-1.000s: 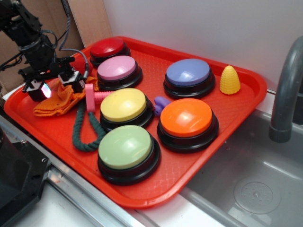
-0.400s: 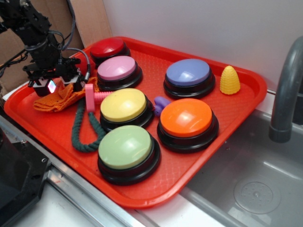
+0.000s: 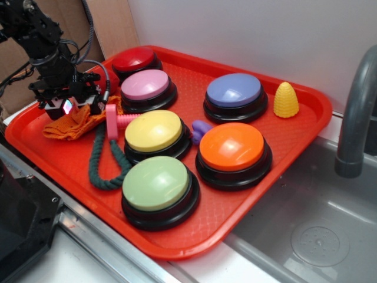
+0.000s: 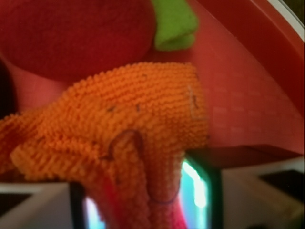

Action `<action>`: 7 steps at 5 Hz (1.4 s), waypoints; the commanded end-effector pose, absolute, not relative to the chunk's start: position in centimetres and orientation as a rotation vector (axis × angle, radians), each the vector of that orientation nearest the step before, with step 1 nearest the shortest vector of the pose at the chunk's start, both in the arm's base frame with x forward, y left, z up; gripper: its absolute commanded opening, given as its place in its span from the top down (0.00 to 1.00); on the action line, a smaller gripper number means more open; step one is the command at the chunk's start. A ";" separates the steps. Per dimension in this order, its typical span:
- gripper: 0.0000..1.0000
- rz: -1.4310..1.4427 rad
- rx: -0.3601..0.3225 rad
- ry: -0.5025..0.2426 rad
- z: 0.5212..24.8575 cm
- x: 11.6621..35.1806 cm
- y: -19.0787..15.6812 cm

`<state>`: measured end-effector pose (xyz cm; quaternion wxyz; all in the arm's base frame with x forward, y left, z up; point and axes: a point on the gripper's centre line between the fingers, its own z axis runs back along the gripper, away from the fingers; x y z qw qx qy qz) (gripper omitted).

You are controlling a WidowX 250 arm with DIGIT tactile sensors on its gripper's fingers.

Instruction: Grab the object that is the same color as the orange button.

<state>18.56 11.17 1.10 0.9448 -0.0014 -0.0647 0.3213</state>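
- Orange knitted cloth [image 3: 69, 125] lies bunched at the left end of the red plastic tray [image 3: 306, 127], just beside the pink handle [image 3: 118, 119] of a green rope toy [image 3: 103, 162]
- gripper [image 3: 69, 106] sits right on top of the cloth, at its far edge, hanging from the black arm [image 3: 38, 41]
- fingers: in the wrist view a fold of the coarse orange weave [image 4: 128, 133] runs down between the two white finger pads [image 4: 33, 202], which stand close on either side and pinch it
- orange button [image 3: 233, 150] stands well apart from the cloth, toward the right side of the tray, on a black base
- other domed buttons share the tray: red [image 3: 135, 61] at the far left corner, pink [image 3: 145, 86] just in front of it, purple-blue [image 3: 235, 92] at the back, yellow [image 3: 155, 132] in the middle, pale green [image 3: 156, 184] nearest the front edge
- small purple object [image 3: 201, 128] shows between the yellow and orange buttons
- yellow ridged cone [image 3: 286, 100] stands upright near the tray's far right corner
- tray has a fine textured floor and a raised rim, and rests on a grey metal counter
- steel sink basin [image 3: 318, 236] lies to the right, with a grey faucet [image 3: 354, 118] rising over it
- white wall [image 3: 247, 29] runs behind, and brown cardboard [image 3: 112, 26] stands at the back left
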 end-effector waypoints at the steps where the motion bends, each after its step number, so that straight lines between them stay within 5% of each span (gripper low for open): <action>1: 1.00 0.575 0.016 -0.116 2.2 18.1 11.6; 3: 1.00 0.401 0.072 -0.094 10.3 18.5 10.0; 5: 1.00 0.119 -0.074 -0.117 17.2 19.0 2.5; 7: 1.00 0.071 -0.057 -0.120 16.4 18.5 1.5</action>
